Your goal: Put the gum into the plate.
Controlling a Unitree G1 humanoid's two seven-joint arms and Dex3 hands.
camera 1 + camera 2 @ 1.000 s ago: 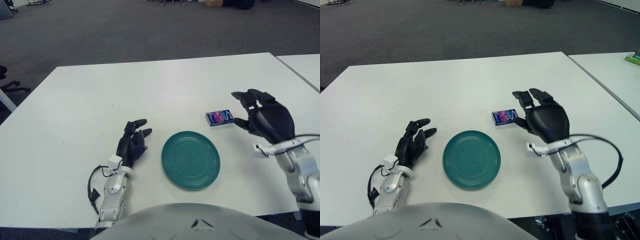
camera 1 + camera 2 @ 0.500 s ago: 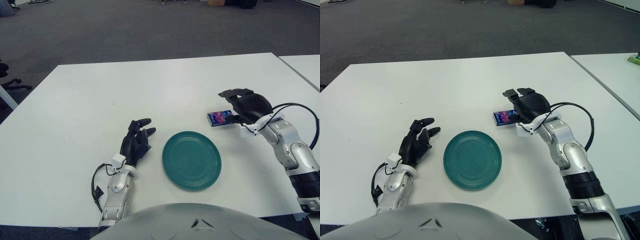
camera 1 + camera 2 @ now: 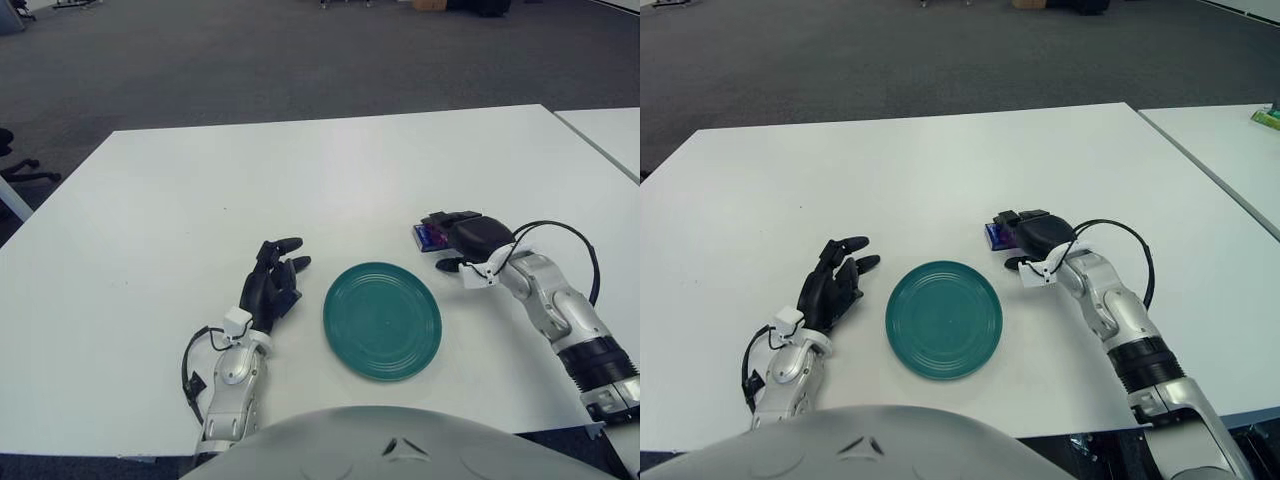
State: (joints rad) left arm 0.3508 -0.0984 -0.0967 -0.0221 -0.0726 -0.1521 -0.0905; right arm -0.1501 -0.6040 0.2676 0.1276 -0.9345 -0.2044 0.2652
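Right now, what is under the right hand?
The gum lies on the table under the right hand. Only its purple left end shows; the rest is covered, so whether the fingers grip it cannot be seen.

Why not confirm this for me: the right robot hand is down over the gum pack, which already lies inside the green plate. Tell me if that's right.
Not quite. The right robot hand does cover the gum pack, but the pack lies on the white table, beyond the green plate and apart from its rim, not inside it. The left eye view shows this.
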